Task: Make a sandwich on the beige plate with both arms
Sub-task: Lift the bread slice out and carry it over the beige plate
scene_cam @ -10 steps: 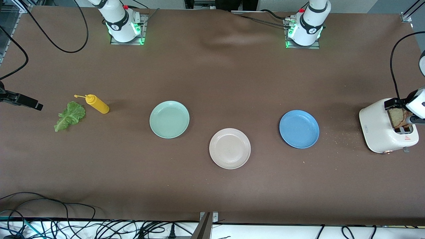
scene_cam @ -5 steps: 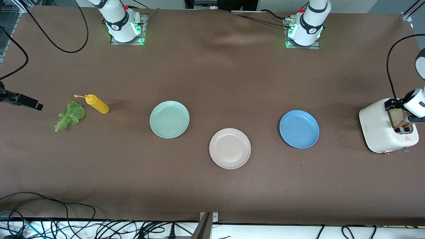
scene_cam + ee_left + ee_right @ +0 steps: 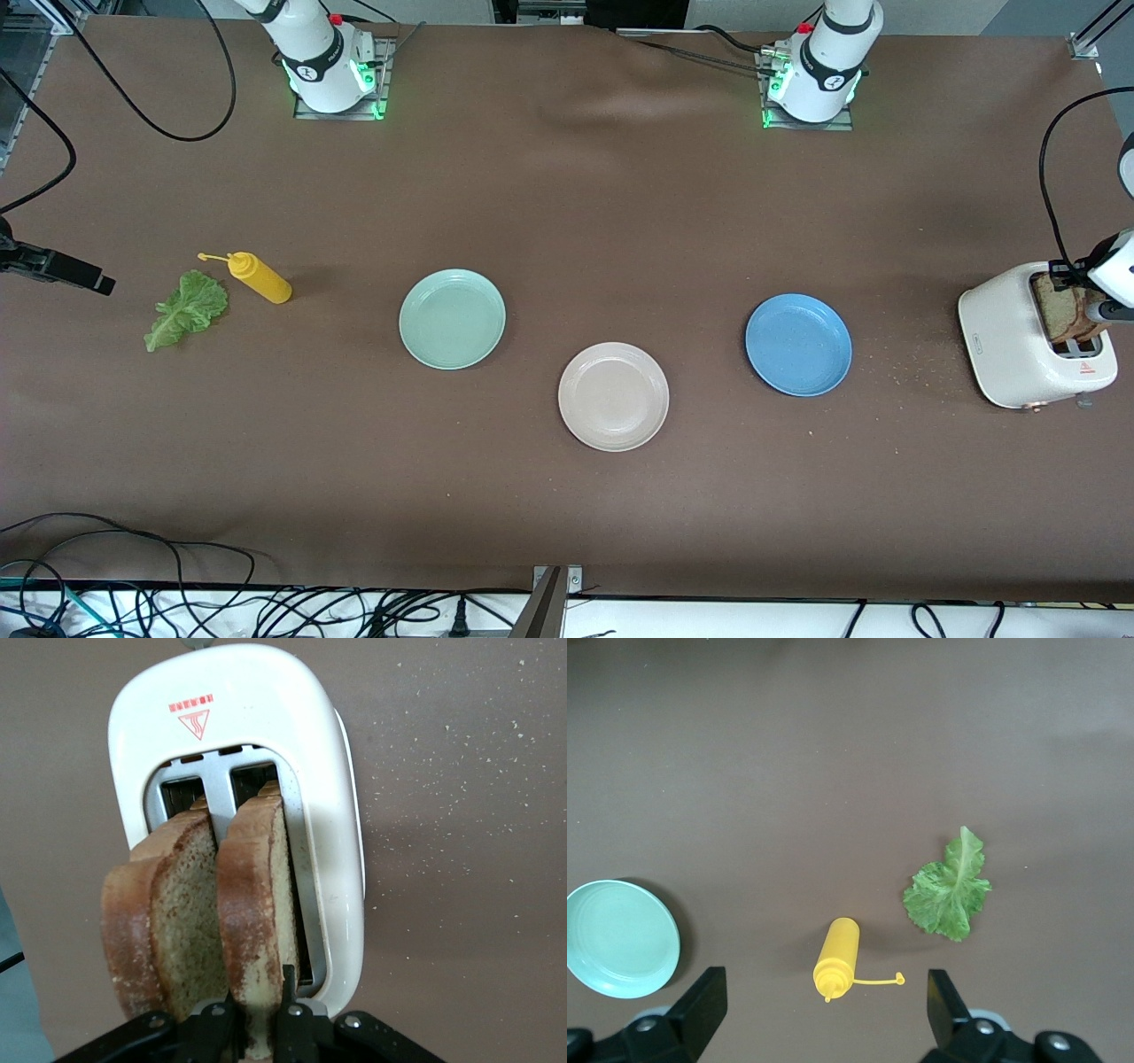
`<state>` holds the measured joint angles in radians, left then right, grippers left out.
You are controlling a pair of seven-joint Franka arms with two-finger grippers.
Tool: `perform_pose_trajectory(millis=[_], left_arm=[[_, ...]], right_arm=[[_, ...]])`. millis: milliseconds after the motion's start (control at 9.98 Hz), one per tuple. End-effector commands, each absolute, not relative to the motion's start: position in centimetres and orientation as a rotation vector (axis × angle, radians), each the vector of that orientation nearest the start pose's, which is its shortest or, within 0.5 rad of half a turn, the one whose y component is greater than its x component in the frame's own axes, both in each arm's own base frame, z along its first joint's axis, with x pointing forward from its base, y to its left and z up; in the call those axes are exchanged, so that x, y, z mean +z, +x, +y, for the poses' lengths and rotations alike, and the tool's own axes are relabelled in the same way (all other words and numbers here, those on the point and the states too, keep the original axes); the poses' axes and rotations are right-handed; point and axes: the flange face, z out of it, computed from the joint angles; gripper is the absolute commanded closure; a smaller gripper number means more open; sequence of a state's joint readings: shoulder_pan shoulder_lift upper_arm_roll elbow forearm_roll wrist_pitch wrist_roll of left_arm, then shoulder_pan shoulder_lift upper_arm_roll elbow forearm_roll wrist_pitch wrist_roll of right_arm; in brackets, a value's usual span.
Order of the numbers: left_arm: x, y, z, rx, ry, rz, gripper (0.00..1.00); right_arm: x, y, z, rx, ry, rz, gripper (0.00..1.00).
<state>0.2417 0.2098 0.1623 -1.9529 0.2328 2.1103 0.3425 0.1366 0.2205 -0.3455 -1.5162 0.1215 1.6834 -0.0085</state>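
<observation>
The left pincer (image 3: pixel 262 1028) is closed on the crust of one bread slice (image 3: pixel 257 921) standing in the toaster (image 3: pixel 1010 350), at the counter's (image 3: pixel 567 496) left-arm end. The right pincer (image 3: pixel 824 1005) hangs wide open, empty, over the mustard bottle (image 3: pixel 259 276), lettuce (image 3: pixel 186 310) at its 7 o'clock. The beige plate (image 3: pixel 613 396) sits bare at 5 o'clock from the green plate (image 3: pixel 452 318).

Robotics lab, set up as mock kitchen. Two arm bases (image 3: pixel 332 75) bolted to tabletop (image 3: pixel 567 496), green status lights lit. Tabletop covered with brown sheet, wrinkled near bases. Loose black cables (image 3: pixel 221 607) piled along edge nearest front camera; more cable looped at both ends. Metal frame rails seen at corners. Kitchen props laid out: white toaster (image 3: pixel 1019 350), coloured plates (image 3: pixel 452 319), yellow squeeze bottle (image 3: pixel 260 277).
</observation>
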Motion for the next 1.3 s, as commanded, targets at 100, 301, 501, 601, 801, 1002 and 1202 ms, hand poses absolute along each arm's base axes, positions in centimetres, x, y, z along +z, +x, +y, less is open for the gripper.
perform_pose_trajectory(millis=[100,301,501,601,801,1002,1202], left_arm=[[42.7,54.5,21.5,0.142,-2.923,0.162,1.00],[46.1,55.0,18.3,0.105,-3.007,0.154,1.00],[47.0,55.3,12.7,0.091,-3.237,0.056,1.00],[46.2,55.7,9.6,0.099,-3.390,-0.055,1.00],[43.6,57.0,3.1,0.145,-3.665,-0.153,1.00],[40.8,58.2,-2.7,0.290,-3.859,-0.335,1.00],[36.9,58.9,-7.8,0.463,-3.972,-0.438,1.00]], right_arm=[[53.8,61.3,-9.7,0.058,-3.080,0.313,0.00],[53.7,61.3,-9.7,0.060,-3.081,0.313,0.00],[53.6,61.3,-9.7,0.062,-3.080,0.311,0.00],[53.6,61.3,-9.7,0.063,-3.080,0.313,0.00],[53.6,61.3,-9.7,0.065,-3.080,0.313,0.00],[53.6,61.3,-9.6,0.063,-3.080,0.320,0.00],[53.6,61.3,-9.6,0.063,-3.080,0.318,0.00]])
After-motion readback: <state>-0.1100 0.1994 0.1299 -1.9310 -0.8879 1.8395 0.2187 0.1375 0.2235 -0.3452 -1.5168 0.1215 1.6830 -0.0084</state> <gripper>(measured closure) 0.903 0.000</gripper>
